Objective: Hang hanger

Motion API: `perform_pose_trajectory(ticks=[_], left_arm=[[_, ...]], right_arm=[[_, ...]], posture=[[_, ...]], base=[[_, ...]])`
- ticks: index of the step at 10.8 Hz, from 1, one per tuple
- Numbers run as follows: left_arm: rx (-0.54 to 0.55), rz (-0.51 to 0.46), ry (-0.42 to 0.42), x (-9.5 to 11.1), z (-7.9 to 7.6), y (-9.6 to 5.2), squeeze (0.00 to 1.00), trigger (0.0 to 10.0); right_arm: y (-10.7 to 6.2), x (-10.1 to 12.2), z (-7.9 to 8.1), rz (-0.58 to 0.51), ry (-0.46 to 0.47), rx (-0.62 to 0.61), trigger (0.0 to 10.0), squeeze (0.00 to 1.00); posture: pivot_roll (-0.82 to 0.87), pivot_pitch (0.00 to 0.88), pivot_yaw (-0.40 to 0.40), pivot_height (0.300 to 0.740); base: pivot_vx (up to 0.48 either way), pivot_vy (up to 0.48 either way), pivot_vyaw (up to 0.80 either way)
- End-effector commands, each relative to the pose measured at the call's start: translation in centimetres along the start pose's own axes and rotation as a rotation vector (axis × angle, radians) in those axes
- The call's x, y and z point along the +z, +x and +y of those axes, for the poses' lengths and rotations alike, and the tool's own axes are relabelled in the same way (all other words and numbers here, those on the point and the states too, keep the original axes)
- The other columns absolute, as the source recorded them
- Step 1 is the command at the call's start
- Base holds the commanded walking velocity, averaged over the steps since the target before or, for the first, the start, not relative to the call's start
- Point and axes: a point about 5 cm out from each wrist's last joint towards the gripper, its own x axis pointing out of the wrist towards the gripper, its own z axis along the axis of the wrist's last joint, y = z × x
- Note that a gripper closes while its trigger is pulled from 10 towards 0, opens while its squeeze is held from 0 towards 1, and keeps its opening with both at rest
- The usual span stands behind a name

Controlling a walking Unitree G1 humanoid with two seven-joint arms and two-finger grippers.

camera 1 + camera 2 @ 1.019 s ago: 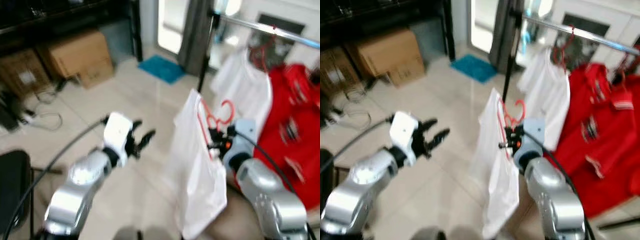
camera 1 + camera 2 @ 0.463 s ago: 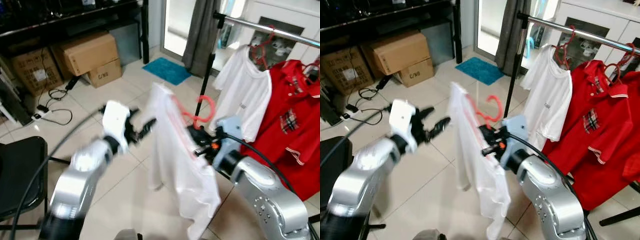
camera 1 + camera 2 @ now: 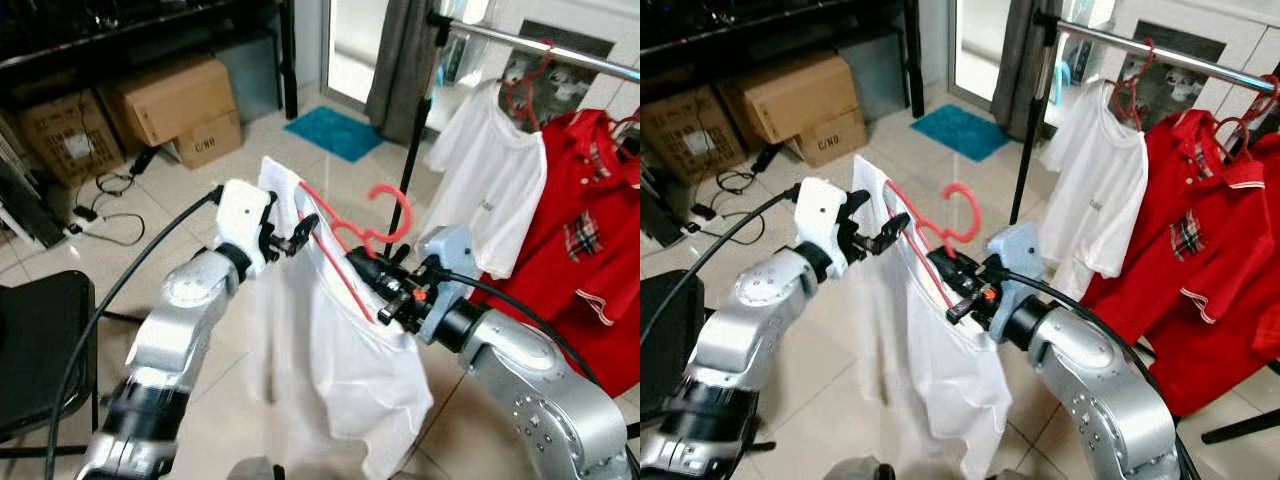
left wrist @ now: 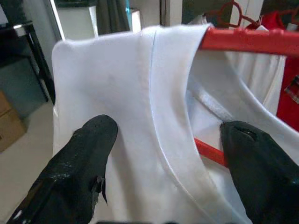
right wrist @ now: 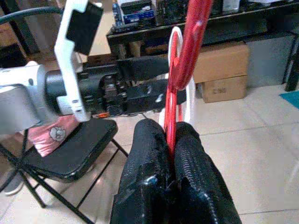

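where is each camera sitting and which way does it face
Eye views: on the head, looking down and forward at both arms, the white shirt on the red hanger, and the rail.
Left wrist: along the open left tool at the shirt's collar.
Right wrist: along the right tool, shut on the hanger.
All share the hanger.
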Motion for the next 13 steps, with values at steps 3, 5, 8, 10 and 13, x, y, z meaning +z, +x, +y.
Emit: perform_pose_trajectory(ticks=[3, 5, 8, 10, 13], left_arm=[[-0.016, -0.05, 0.018, 0.9, 0.6, 1.4, 0.0, 0.9], [-0.013, -0.059, 0.02, 0.8, 0.2, 1.7, 0.0, 0.0], [0.026, -0.07, 0.041, 0.5, 0.3, 1.6, 0.0, 0.0], [0.042, -0.077, 0.107, 0.5, 0.1, 1.6, 0.0, 0.0], [0.062, -0.08, 0.141, 0.4, 0.2, 1.6, 0.0, 0.0]], right_arm=[[-0.1, 1.4, 0.9, -0.041, -0.029, 0.076, 0.0, 0.0], [-0.2, 1.3, 0.8, -0.034, -0.031, 0.062, 0.0, 0.0], [-0.2, 1.1, 0.4, -0.023, -0.027, 0.034, 0.0, 0.0], [-0.1, 1.1, 0.3, -0.02, -0.029, 0.031, 0.0, 0.0], [0.0, 1.1, 0.2, -0.015, -0.031, 0.03, 0.0, 0.0]], posture=[[0.06, 0.019, 0.012, 0.74], [0.06, 0.02, 0.018, 0.74], [0.06, 0.025, 0.009, 0.74], [0.06, 0.023, 0.002, 0.74], [0.06, 0.022, 0.0, 0.74]], base=[[0.0, 0.0, 0.0], [0.0, 0.0, 0.0], [0.0, 0.0, 0.0], [0.0, 0.0, 0.0], [0.0, 0.0, 0.0]])
